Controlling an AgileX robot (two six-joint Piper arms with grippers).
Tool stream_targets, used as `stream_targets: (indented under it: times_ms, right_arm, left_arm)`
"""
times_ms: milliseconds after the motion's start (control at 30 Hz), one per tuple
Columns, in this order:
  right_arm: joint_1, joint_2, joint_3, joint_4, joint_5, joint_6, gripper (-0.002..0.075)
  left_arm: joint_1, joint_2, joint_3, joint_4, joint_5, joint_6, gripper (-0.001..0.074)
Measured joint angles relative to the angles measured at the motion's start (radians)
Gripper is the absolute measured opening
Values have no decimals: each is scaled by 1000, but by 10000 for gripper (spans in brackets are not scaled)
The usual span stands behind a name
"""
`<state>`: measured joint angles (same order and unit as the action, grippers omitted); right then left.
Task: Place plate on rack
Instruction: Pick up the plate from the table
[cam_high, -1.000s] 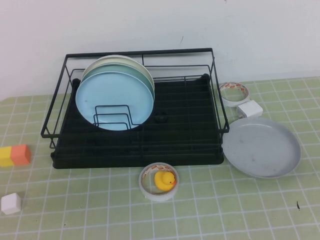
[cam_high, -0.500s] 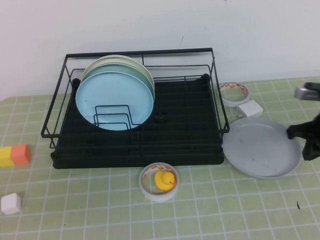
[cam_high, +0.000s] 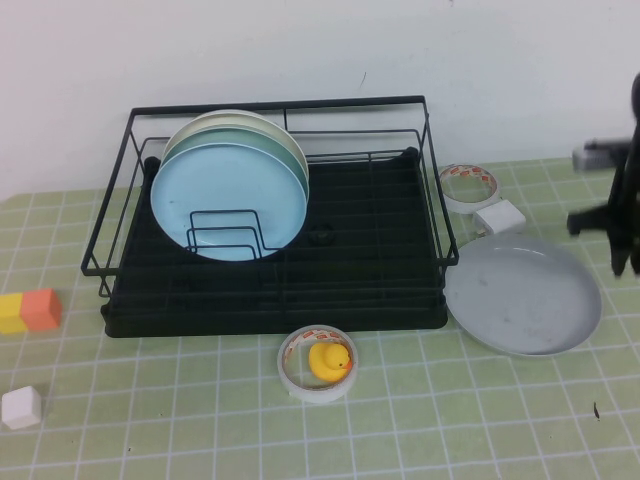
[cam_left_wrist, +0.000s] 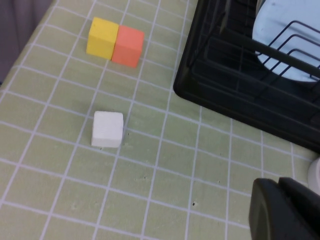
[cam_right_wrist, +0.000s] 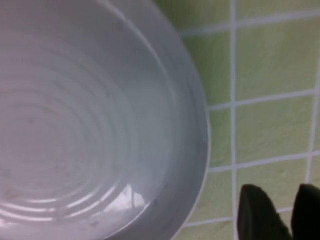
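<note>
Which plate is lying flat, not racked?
The grey plate, flat on the mat right of the rack; the other plates stand upright in it.

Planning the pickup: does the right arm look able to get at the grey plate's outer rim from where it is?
Probably yes. The right claw hangs just beyond the plate, fingers apart, with bare mat between them. The rack borders only the plate's opposite side.

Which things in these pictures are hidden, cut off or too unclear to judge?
- Left gripper: left wrist view, cut by the frame edge; absent from the high view.
- Right gripper: high view, cut by the right edge, beside the plate.
- Cream plates: mostly hidden behind the light blue plate in the rack.
</note>
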<state>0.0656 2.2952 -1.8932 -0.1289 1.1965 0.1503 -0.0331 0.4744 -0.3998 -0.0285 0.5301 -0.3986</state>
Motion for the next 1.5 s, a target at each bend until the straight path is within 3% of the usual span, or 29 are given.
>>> stream_targets:
  times_ms: [733,1133,1500]
  right_arm:
    - [0,29,16,129,-76,-131,162]
    - [-2,76,16,83,-83,-124,159]
    - [-2,113,16,115,-85,-150,39]
  left_arm:
    - [0,0,39,0,-68,-2,-2]
    - [0,0,39,0,-78,-2,-2]
    - [0,0,39,0,-94,-2,-2]
